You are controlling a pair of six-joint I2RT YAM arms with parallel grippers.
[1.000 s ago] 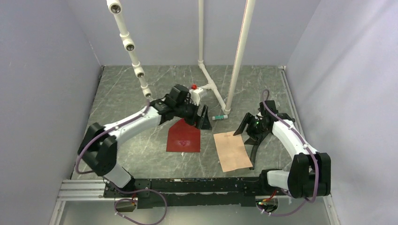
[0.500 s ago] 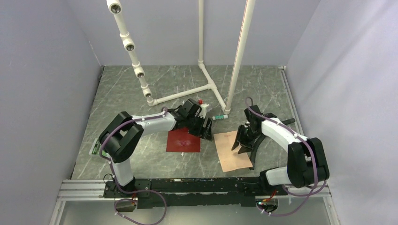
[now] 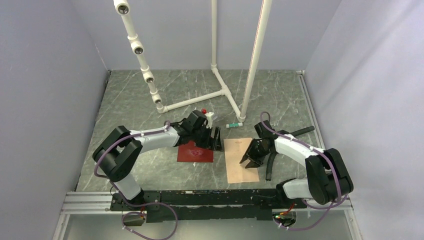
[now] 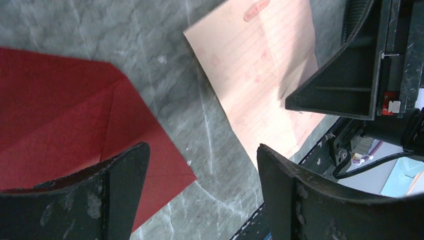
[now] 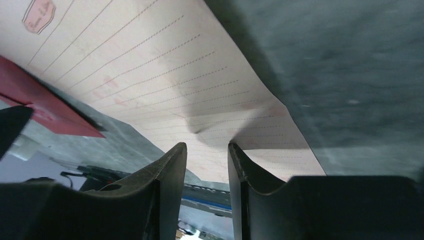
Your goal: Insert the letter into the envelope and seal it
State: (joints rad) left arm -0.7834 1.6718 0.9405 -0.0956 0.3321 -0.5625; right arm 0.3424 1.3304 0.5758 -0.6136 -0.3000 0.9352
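The dark red envelope (image 3: 195, 151) lies flat at the table's middle, flap spread open; it also shows in the left wrist view (image 4: 60, 115). My left gripper (image 3: 216, 139) hovers low at its right edge, jaws open and empty (image 4: 200, 165), one finger over the envelope's corner. The peach letter (image 3: 241, 160) lies flat just right of the envelope, a strip of table between them (image 4: 265, 65). My right gripper (image 3: 248, 160) is on the letter's right part, jaws a narrow gap apart (image 5: 207, 160), tips pressing the sheet (image 5: 150, 75), which buckles slightly there. Nothing is held between them.
A white pipe frame (image 3: 220, 85) stands at the back. A small green-capped tube (image 3: 233, 124) lies behind the letter. A black strip (image 3: 268, 165) lies right of the letter, and a black rod (image 3: 302, 131) lies further right. The front rail (image 3: 200, 196) runs close below the letter.
My left gripper came down and forward to the envelope's right edge. My right gripper moved left onto the letter and narrowed its jaws; the letter slid left and turned straighter.
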